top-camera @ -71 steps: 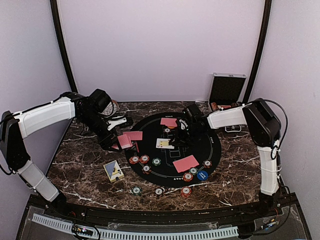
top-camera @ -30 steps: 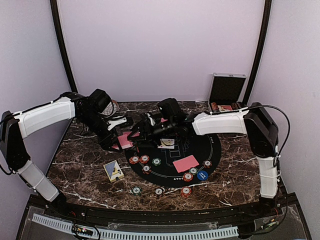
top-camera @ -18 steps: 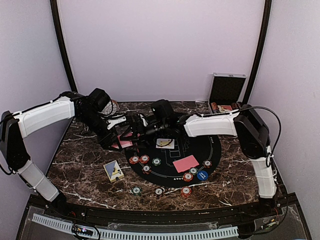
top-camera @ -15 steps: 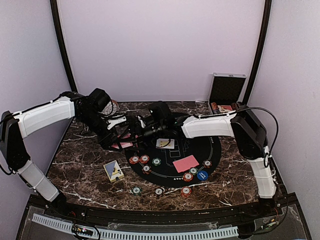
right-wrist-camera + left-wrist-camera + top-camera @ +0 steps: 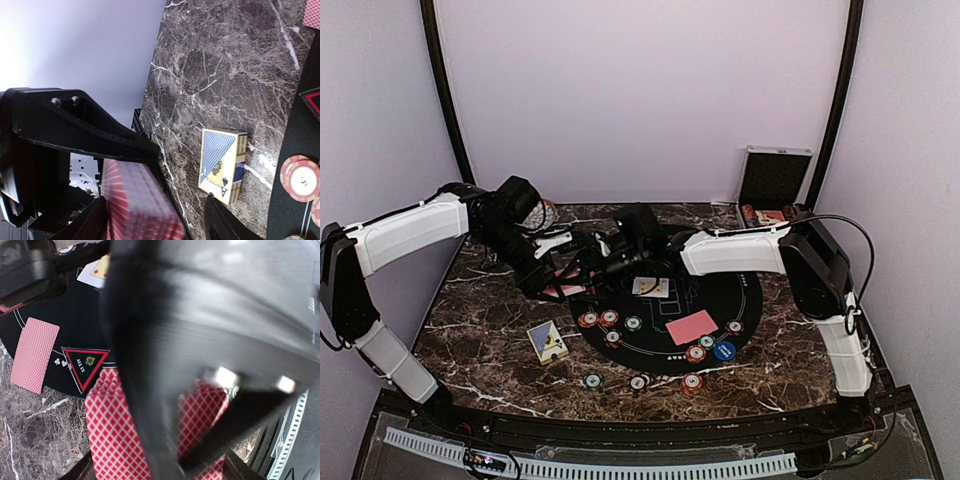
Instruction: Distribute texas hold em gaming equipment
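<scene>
A deck of red-backed cards (image 5: 112, 437), printed with a fine white lattice, is gripped by the left gripper (image 5: 546, 276) above the left rim of the round black mat (image 5: 740, 290). In the left wrist view its dark fingers (image 5: 82, 471) are seen pressed against the deck's two sides. The right gripper (image 5: 154, 222) is held open, with its fingers (image 5: 89, 220) spread on either side of the deck's end. Whether they touch the cards cannot be told, as the deck is blurred there.

The table (image 5: 490, 330) is of dark brown marble veined with white, and its gloss is brought out in the right wrist view. On the matt mat a single red-backed card (image 5: 691, 326) is laid flat towards the front right, and a white face-up card (image 5: 651, 287) near the middle. Round poker chips (image 5: 609, 318) with striped edges are scattered over the mat's front half, and three more are set on the marble just in front of it.

Only in the overhead view are both arms seen meeting over the mat's left edge, and the silver case (image 5: 775, 178) at the back right corner. Only in the left wrist view is a triangular red-bordered marker (image 5: 85, 365) lettered "ALL IN" made out on the mat, though much of that view is blocked by a blurred black shape. A rectangular card box (image 5: 222, 165), blue-latticed and yellow with an ace of spades, is shown sharply in the right wrist view, lying flat on the marble.
</scene>
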Motion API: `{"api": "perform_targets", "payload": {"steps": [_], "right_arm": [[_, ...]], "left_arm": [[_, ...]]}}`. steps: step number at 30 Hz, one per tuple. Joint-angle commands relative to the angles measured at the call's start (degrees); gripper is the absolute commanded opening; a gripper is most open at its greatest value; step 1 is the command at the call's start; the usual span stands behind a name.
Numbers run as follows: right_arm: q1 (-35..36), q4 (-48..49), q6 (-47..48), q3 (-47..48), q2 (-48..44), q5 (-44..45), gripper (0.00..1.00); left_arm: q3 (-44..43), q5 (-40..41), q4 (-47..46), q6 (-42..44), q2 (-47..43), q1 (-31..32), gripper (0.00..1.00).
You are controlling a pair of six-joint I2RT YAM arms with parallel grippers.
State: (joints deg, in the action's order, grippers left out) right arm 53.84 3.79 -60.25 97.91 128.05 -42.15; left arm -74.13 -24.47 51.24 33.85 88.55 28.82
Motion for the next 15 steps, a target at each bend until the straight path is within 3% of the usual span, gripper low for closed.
{"api": "perform_targets", "payload": {"steps": [1,15], "right_arm": [[-0.99,-4.63,3.4,-0.29,-0.46,2.57,0.66],[-3.51,-8.09,6.96,-4.96,-4.86,3.39,0.56]], "left_arm": [[-1.86,-1.58,1.43,1.02,-3.06,0.01,0.0],[-1.63,-1.63,1.38,1.13,-3.17,0.01,0.0]]}}
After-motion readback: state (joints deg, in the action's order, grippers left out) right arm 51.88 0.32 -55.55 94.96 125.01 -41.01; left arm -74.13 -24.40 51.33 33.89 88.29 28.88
